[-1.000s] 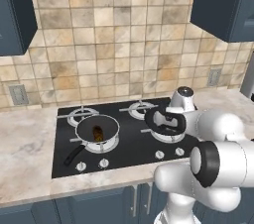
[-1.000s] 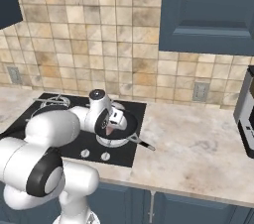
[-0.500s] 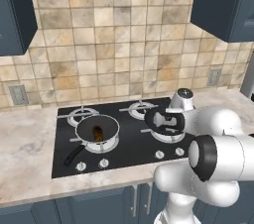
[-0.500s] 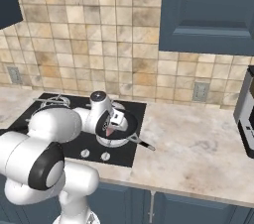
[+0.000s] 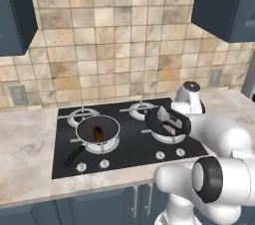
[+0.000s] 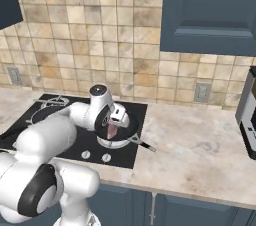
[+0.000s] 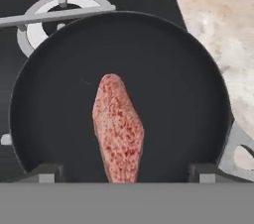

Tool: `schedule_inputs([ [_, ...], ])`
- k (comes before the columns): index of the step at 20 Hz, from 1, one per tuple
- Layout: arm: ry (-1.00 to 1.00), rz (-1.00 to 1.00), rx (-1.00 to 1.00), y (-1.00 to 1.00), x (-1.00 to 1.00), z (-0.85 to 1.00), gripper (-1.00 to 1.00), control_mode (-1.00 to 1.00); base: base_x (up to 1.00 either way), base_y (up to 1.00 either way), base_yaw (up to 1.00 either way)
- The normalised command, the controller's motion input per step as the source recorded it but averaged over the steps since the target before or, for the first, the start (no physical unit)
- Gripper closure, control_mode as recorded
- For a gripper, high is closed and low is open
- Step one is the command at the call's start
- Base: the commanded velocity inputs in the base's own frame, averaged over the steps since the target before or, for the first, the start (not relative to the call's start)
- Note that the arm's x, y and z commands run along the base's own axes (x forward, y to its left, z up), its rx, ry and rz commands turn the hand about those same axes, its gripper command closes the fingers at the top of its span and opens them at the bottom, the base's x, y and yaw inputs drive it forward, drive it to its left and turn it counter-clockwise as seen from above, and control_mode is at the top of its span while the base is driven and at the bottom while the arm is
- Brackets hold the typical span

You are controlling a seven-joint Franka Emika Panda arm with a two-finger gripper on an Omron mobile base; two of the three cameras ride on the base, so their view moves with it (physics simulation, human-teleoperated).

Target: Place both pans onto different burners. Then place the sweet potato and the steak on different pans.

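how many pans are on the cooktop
2. One pan sits on the front left burner with the sweet potato in it. The other pan sits on the front right burner, under the arm, with the steak in it.

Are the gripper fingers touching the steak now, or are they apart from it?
Apart. In the hand view both fingertips stand wide at the bottom, with black pan surface showing between each one and the steak, which lies between them.

Matt black pan, grainy pink-red steak, glossy black cooktop.
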Motion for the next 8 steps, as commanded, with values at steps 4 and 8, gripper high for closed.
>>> schedule_inputs([
  [4, -0.02, 0.0, 0.0, 0.0, -0.68, 0.84, -1.0, -1.0, 0.0, 0.0, 0.0],
  [8, 0.0, 0.0, 0.0, 0.0, -1.0, 0.72, -1.0, -1.0, 0.0, 0.0, 0.0],
])
